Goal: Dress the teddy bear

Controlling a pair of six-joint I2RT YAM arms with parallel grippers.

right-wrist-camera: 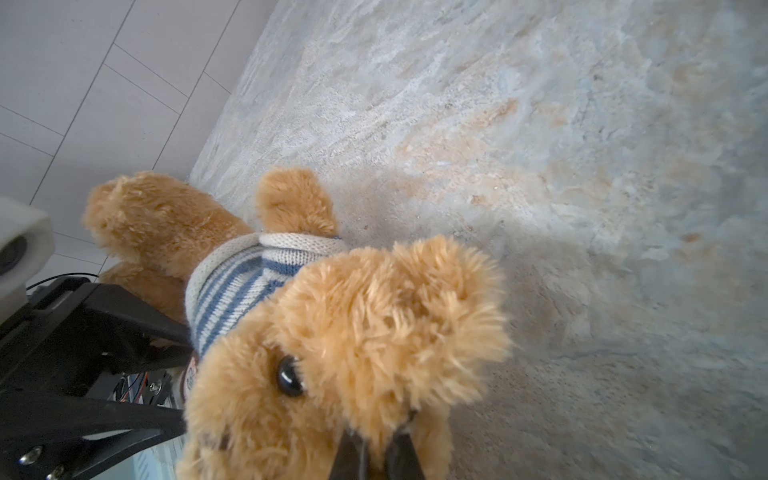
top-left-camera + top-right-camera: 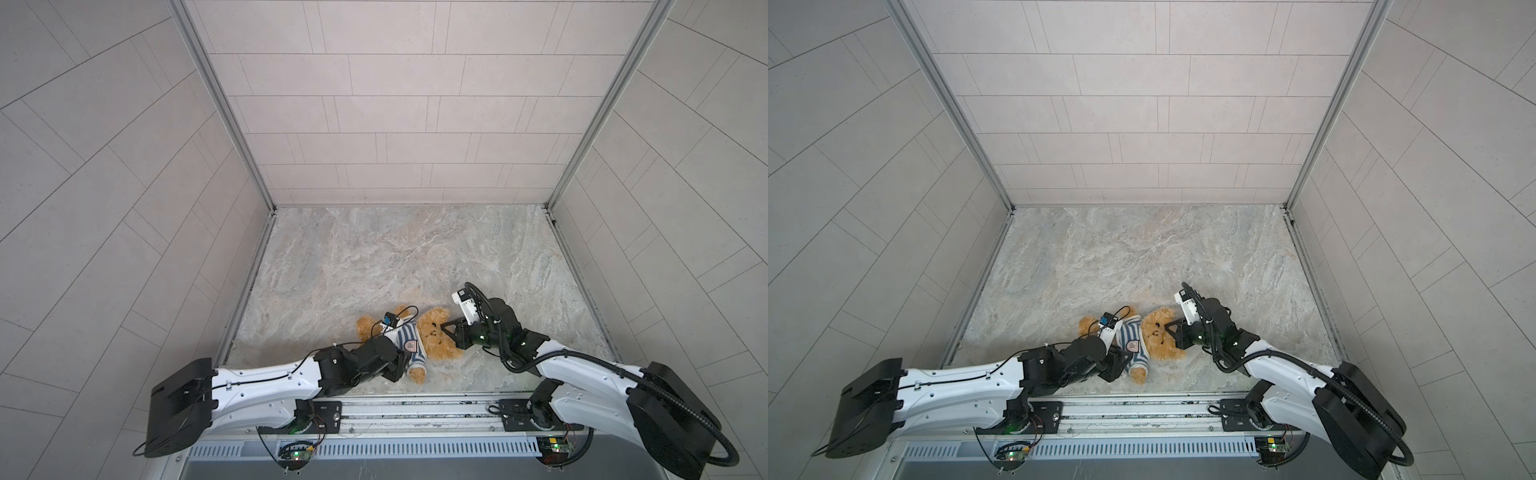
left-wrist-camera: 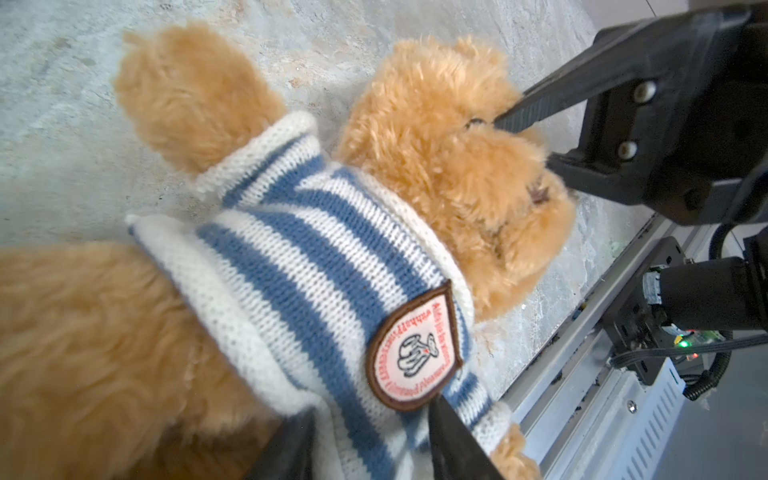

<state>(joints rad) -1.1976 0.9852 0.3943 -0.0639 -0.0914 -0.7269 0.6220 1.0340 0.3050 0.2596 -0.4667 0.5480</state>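
Left wrist view: left tool (image 3: 370,436) stood apart, straddling striped shirt (image 3: 291,270). Both top views: teddy bear (image 2: 434,345) lay near bench (image 2: 395,257) front edge, right tool (image 2: 444,324) clamped on head fur; bare bench stretched behind.

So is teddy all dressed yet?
Nearly. The striped sweater is on the teddy bear, and both arms poke out of the sleeves. The right gripper pinches head fur and the left gripper straddles the hem. To do: pull the hem over the bare tummy.
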